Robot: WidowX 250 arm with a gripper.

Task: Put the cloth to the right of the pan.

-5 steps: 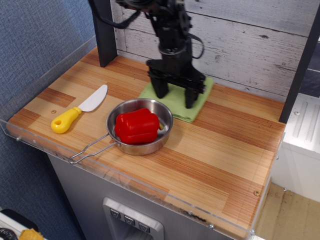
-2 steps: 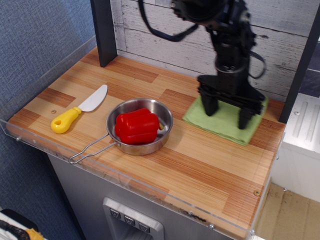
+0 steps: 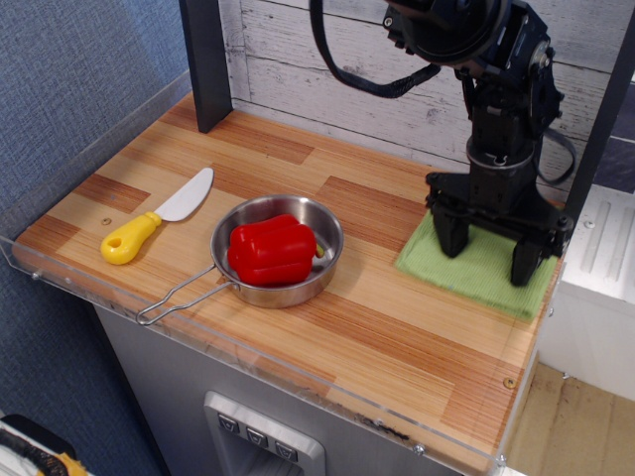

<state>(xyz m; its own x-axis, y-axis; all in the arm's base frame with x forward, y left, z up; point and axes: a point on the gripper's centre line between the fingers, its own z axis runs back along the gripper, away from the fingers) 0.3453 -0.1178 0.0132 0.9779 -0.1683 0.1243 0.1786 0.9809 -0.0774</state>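
My hand (image 3: pixel 488 256) is spread open, both fingers pressing the cloth (image 3: pixel 479 270) at the bench's (image 3: pixel 387 337) right edge. The cloth's long axis runs upper-left to lower-right. The pan (image 3: pixel 280 250) sits mid-frame, handle pointing lower-left.

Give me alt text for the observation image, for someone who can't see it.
A black robot gripper stands with open fingers on a flat light green terry cloth near the right edge of a wooden counter. To its left, apart from it, sits a small round steel pan holding a red pepper, then a yellow-handled knife.
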